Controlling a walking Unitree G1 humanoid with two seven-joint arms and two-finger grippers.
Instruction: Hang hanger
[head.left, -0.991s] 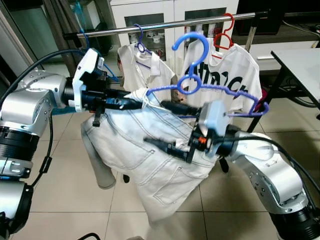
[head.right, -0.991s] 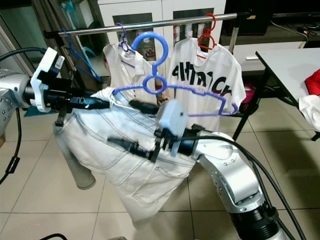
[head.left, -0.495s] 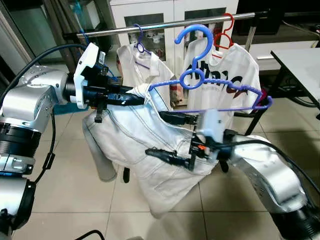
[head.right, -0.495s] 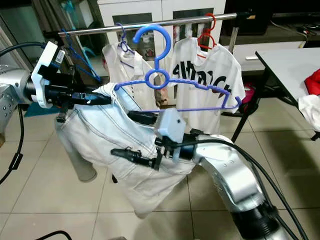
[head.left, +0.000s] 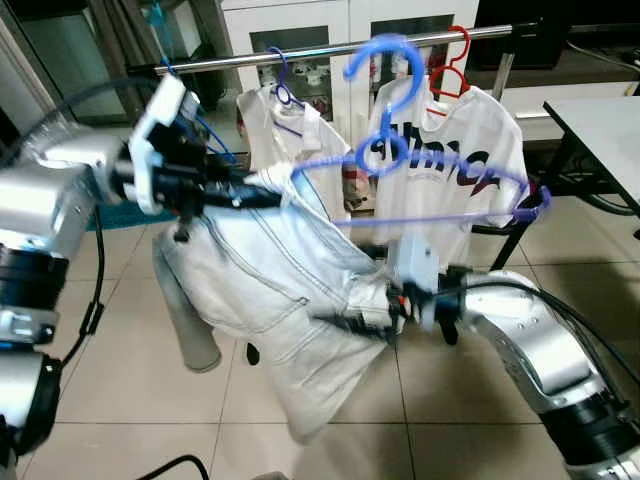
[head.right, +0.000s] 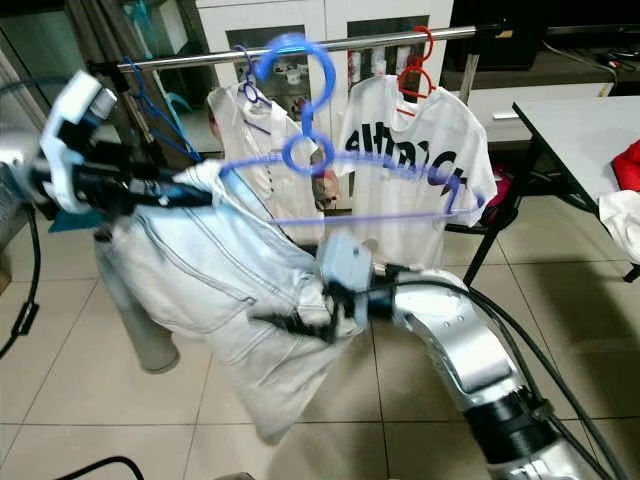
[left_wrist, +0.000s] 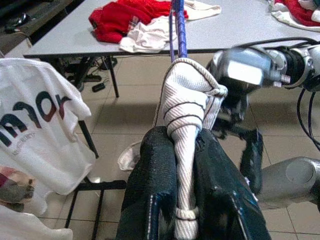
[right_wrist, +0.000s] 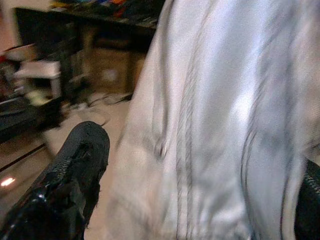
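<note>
My left gripper (left_wrist: 184, 165) is pinched tight on a bunched fold of the pale denim garment (head.left: 285, 300) at one end of the blue hanger (head.left: 400, 150), holding it up in front of the clothes rail (head.left: 330, 48). The hanger's hook reaches up to about the level of the rail, but motion blur keeps me from telling whether it is over the bar. My right gripper (head.left: 365, 322) is lower, down in the hanging denim, its fingers (right_wrist: 75, 165) spread with the cloth lying between them.

Two garments crowd the rail: a white shirt (head.left: 285, 130) on a blue hanger to the left of my hook, and a white T-shirt with dark lettering (head.left: 450, 160) on a red hanger (head.left: 450, 60) directly behind it. A grey table (head.right: 580, 130) stands to my right with red and white clothes (head.right: 625, 190) on it. White cabinets (head.left: 330, 20) stand behind the rail.
</note>
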